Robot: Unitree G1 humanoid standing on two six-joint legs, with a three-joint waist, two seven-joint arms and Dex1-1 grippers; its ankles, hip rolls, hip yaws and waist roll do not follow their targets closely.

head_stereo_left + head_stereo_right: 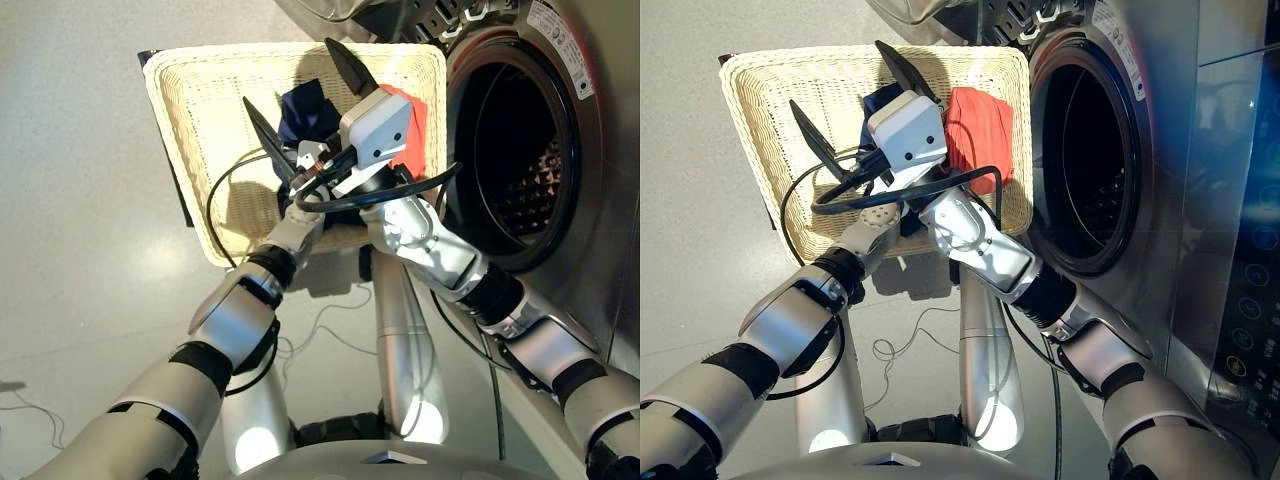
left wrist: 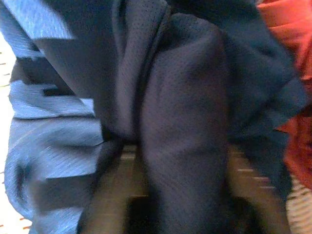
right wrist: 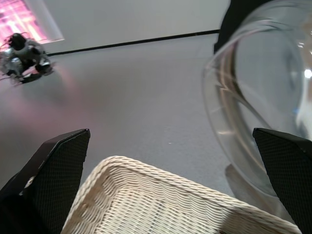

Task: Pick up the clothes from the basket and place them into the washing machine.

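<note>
Left wrist view: navy garment (image 2: 185, 122) crumpled, fine mesh; left tool state unclear; right tool (image 3: 170, 180) apart.

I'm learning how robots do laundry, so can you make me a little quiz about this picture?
1. True or false: the round glass door of the large dark grey front-loading washing machine is shut.
2. Which cloth in the wide cream woven basket lies nearest the machine? A) a black one B) the red-orange soft garment C) a green one
3. Fill in: the right gripper, fingers apart, holds ____.
Key: 1 false; 2 B; 3 nothing.
</note>
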